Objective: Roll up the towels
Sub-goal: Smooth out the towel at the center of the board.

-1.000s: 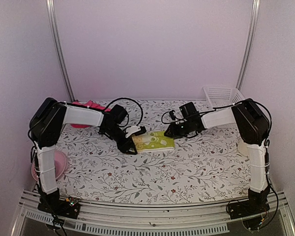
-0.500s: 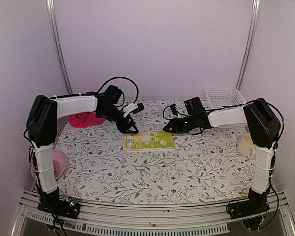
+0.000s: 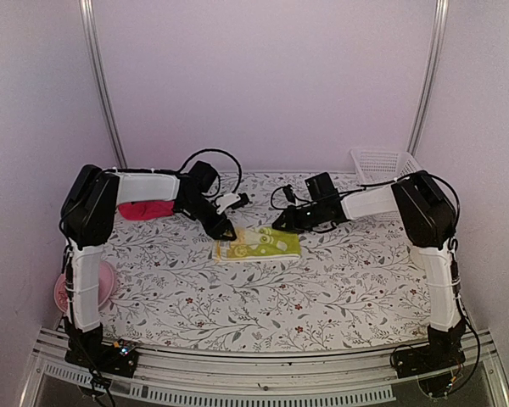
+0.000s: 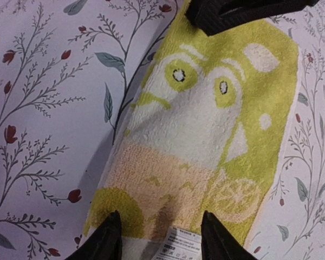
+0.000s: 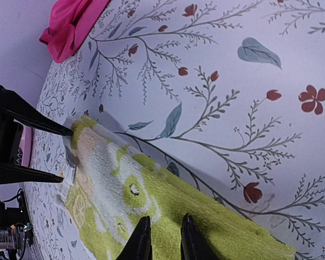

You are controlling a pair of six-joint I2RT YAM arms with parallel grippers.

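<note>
Left wrist view showed your left gripper (image 4: 160, 218) spread at the labelled end of the yellow-green towel (image 4: 206, 135). Your right gripper (image 5: 165, 218) sat at the opposite end, grip unclear. The pink towel (image 3: 144, 210) lay crumpled back-left.

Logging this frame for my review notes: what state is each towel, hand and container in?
Yellow-green towel: lying flat, unrolled.
Pink towel: bunched, far left, apart from both hands.
Left hand: open over the yellow-green towel's label end.
Right hand: nearly closed over the opposite end; grip unclear.
Pink bowl: upright, near-left corner.
White basket: standing in the far-right corner.
</note>
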